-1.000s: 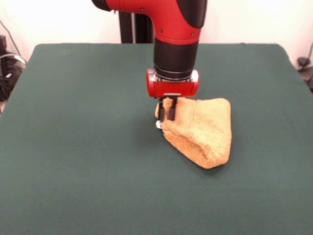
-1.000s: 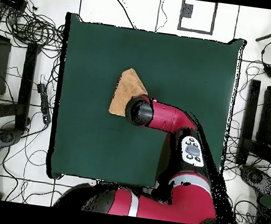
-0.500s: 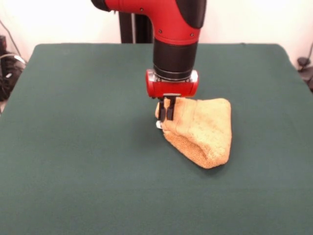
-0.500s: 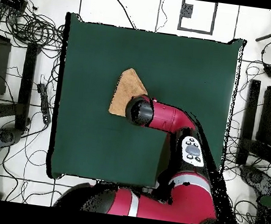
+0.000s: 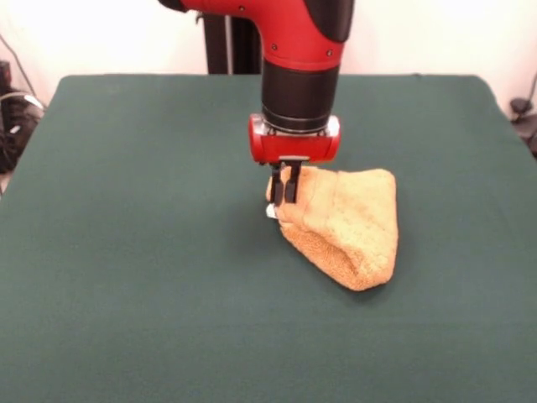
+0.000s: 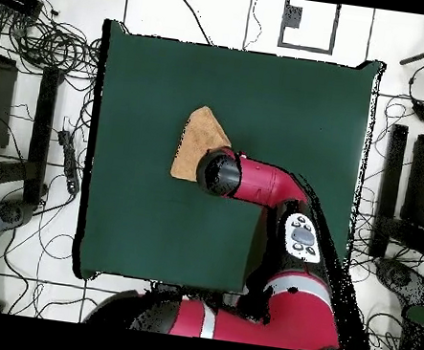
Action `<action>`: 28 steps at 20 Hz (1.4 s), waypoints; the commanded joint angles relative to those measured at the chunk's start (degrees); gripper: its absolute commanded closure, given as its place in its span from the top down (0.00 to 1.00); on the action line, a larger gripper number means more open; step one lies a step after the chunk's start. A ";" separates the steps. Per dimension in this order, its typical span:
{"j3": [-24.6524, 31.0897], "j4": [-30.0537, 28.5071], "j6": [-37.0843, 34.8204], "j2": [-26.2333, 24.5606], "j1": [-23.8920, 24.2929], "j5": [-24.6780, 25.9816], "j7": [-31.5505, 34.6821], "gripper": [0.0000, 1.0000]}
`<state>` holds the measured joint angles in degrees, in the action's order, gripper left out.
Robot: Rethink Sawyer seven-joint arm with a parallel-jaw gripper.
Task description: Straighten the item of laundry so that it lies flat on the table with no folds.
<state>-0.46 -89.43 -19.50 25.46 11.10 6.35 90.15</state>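
1. Lying bunched on the large dark green felt-covered worktop, the small orange-yellow terry-cloth towel is folded over itself into a rough wedge, so the flattening is, as I judge it, barely started

2. In the overhead view the towel shows as a narrow, roughly triangular patch near the middle of the worktop, well apart from every edge (plenty of room to spread it)

3. The red and black arm's hand hangs at the towel's corner on the picture's left in the front view; its two dark fingers stand close together with cloth between and behind them, so I read it as pinched on that corner, which looks slightly raised off the worktop

4. What is left, by my judgement: the doubled layer has to be drawn open, the thick rolled fold at the near end pulled out, and the whole cloth laid down in one layer with no creases

5. A small white bit peeks out just below the fingers at the held corner, probably the towel's label; no writing on it can be read, and no brand marks are legible on the arm either
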 commanded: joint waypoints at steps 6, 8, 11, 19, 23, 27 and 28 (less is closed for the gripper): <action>-2.63 2.94 -20.63 9.18 -6.31 -4.16 11.49 0.00; -2.44 3.31 -20.78 8.85 -6.16 -4.07 11.30 0.00; -2.54 3.54 -20.51 8.54 -6.17 -3.89 11.53 0.00; -3.30 5.04 -21.85 8.17 -7.26 -3.32 11.86 0.00; -3.79 6.34 -24.03 8.35 -7.91 -3.34 12.00 0.00; -3.84 6.67 -27.38 10.14 -7.91 -3.45 10.76 0.00; -4.06 6.68 -28.41 10.76 -8.03 -3.47 10.71 0.00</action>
<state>-4.91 -83.75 -37.45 35.56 5.50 4.86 90.15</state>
